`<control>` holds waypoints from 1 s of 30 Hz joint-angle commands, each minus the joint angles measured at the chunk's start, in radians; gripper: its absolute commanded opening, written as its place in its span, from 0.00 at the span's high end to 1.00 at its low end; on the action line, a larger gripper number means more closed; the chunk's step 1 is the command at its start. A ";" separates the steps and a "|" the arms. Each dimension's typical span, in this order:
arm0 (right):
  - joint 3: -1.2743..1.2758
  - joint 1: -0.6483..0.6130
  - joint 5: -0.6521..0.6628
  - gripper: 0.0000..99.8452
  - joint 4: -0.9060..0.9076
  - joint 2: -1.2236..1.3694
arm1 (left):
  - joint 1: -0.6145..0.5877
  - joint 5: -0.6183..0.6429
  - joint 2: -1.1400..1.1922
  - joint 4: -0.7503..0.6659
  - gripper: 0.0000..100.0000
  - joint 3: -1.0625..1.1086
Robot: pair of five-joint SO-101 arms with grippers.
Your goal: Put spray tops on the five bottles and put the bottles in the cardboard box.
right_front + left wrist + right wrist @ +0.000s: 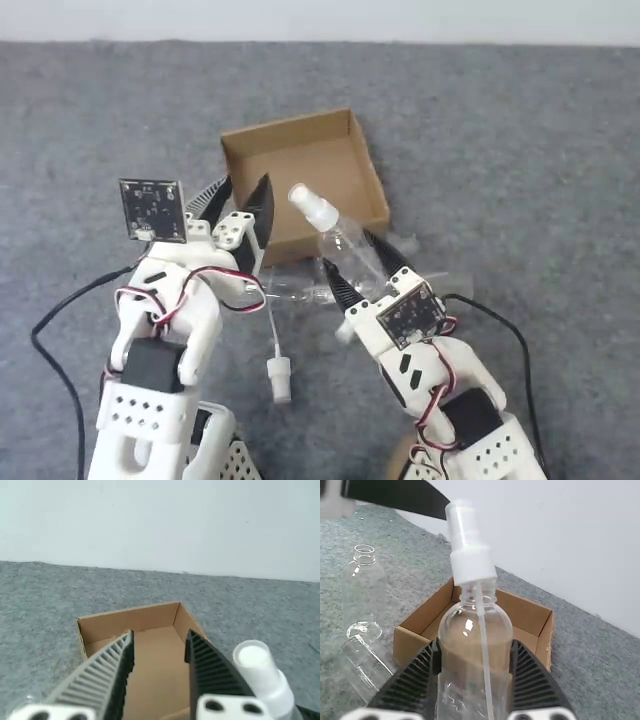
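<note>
Right tool [347, 252] grips the clear bottle [472, 630] around its body, leaving the fitted spray top [465, 555] free beyond the grip. Cardboard box [300, 165] lies directly ahead of this tool, suiting placement. Left tool [160, 635] stands partly open and empty, just beside that spray top.

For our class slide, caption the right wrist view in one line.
Right gripper holds a spray-topped bottle near the box.
</note>
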 commanded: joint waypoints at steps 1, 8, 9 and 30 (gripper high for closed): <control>-0.044 0.004 0.008 0.99 -0.022 -0.018 | 0.017 0.008 -0.005 -0.117 0.84 0.033; -0.041 -0.042 0.014 0.99 -0.019 -0.018 | 0.120 0.006 -0.005 -0.204 0.84 0.101; -0.040 -0.042 0.014 0.99 -0.019 -0.018 | 0.135 0.008 -0.005 -0.204 0.84 0.101; -0.037 -0.025 0.015 0.99 -0.019 -0.018 | 0.054 0.011 -0.014 -0.196 0.84 0.101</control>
